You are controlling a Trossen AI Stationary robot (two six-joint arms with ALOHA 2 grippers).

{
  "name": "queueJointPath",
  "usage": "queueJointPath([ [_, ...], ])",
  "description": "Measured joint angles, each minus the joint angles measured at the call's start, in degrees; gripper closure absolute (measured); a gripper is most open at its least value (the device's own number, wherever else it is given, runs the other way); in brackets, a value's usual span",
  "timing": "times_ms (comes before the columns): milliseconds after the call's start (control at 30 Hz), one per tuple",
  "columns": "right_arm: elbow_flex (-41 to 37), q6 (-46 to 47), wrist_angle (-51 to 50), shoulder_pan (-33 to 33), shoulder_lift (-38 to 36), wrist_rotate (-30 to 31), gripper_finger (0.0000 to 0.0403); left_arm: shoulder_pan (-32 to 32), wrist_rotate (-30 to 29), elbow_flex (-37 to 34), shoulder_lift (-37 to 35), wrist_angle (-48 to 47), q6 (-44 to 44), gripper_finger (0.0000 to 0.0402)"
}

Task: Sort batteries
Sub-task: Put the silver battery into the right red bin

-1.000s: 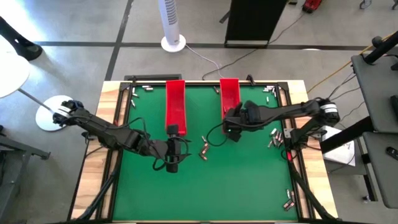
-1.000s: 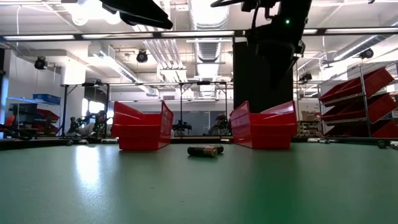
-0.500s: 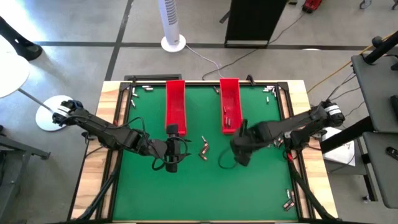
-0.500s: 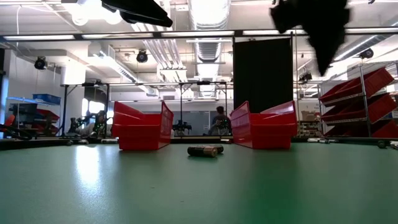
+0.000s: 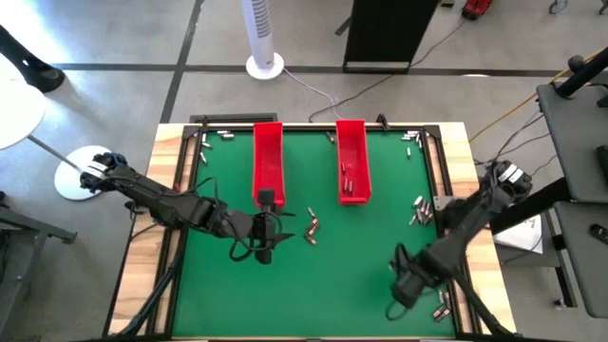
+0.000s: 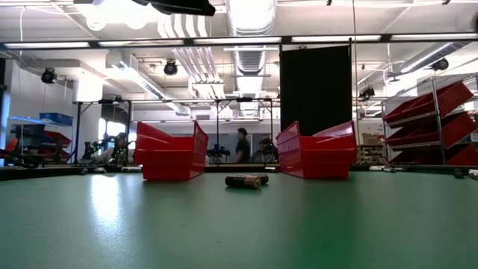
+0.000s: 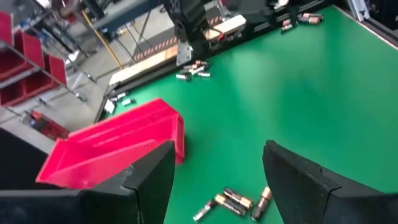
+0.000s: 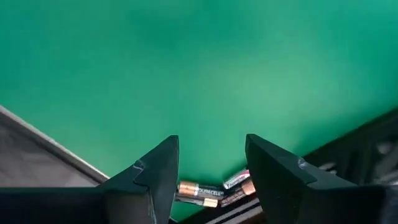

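Two red trays [image 5: 269, 160], two arms, batteries scattered on the green mat.
Three copper-and-black batteries [image 5: 312, 228] lie mid-mat by the spread, empty left gripper [image 5: 265, 254]; the right gripper [image 5: 403, 294], fingers apart, hangs near the mat's right corner.

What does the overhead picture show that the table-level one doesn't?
Only the overhead view shows both arms: the left gripper open mid-table, the right gripper near the front right corner, plus batteries along the edge. Only the table-level view shows the room behind, where a person stands. Both show the two red trays and the batteries mid-table.
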Motion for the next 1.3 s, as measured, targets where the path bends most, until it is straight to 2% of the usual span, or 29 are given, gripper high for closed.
queueJointPath([
  [133,-1.06,-3.56,1.22,5.16,0.98,2.43,0.0205,0.0,-0.01,0.0,0.0,2.13,1.88,0.018],
  [300,-1.92,-12.36,1.55,9.33,2.49,1.95,0.0171,0.0,0.0,0.0,0.0,2.88,2.29,0.018],
  [467,-2.55,-15.36,1.69,11.78,3.82,1.43,0.0139,0.0,0.0,0.0,0.0,2.3,1.63,0.018],
  [833,-2.6,-19.68,2.08,14.89,8.53,-4.96,0.0082,0.0,0.02,-0.04,0.04,0.47,0.35,0.018],
  [967,-2.68,-21.39,1.89,15.27,9.78,-5.73,0.0079,0.0,0.02,-0.07,0.04,0.47,0.35,0.018],
  [1300,-3.27,-23.29,1.65,15.25,10.44,-5.75,0.0105,0.0,0.02,-0.09,0.04,0.47,0.34,0.018],
])
